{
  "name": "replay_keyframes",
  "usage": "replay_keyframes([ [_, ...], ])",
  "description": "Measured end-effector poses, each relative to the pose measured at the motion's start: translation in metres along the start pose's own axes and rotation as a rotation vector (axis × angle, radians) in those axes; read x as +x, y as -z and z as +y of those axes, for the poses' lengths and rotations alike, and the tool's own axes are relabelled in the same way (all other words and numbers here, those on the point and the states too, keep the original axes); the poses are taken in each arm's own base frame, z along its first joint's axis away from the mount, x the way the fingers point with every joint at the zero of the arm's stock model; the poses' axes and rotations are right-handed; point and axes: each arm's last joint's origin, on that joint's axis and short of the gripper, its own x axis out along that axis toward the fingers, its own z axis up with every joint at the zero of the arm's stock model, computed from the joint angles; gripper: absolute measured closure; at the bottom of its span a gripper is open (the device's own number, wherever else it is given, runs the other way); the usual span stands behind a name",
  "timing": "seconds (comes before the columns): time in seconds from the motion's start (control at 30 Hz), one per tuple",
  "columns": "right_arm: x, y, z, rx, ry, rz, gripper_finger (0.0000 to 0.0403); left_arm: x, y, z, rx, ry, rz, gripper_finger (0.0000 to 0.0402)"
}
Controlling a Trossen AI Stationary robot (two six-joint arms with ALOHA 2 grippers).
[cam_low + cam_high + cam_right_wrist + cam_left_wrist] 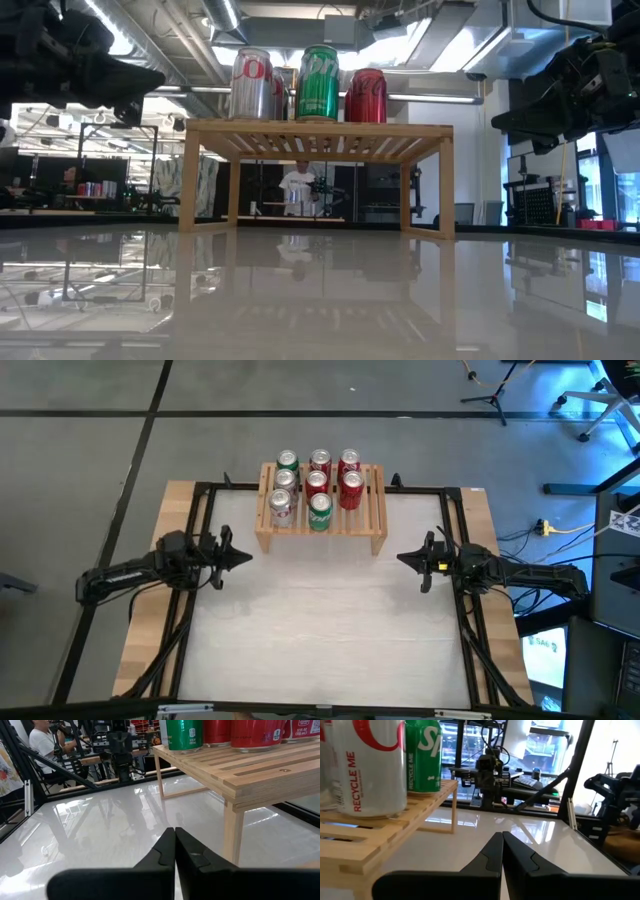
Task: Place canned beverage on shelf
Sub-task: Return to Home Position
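The shelf (322, 528) is standing at the middle of the worktop's (320, 630) far edge, with its legs resting on the white surface. Eight canned beverages (317, 483) are standing upright on its slatted top in three rows. In the row nearest the front edge of the shelf, a silver-and-red can (281, 506) is occupying the left end and a green can (320, 511) is standing just beside it at the middle.

The left gripper (245, 558) is hanging above the worktop by its left edge, near the shelf's front left corner but apart from it, and is pointing inward. Its two fingers (492, 851) are pressing together with nothing between them.

The right gripper (402, 558) is hanging opposite, by the right edge, near the shelf's front right corner, and is pointing toward the left gripper. Its fingers (165, 845) are likewise meeting tip to tip and holding nothing.

In the low view, both arms are showing at the upper corners, clear of the surface. A person (298, 188) is showing in the room beyond the far edge.
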Motion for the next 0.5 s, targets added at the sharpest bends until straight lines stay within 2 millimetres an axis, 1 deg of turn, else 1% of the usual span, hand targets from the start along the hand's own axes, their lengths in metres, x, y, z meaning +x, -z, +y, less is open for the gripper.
replay_keyframes([
  [0.5, 0.0000, 0.0000, -0.0001, 0.000, 0.001, 0.000, 0.0401, 0.0003, 0.0002, -0.0011, -0.013, 0.006, 0.001, 0.0401],
])
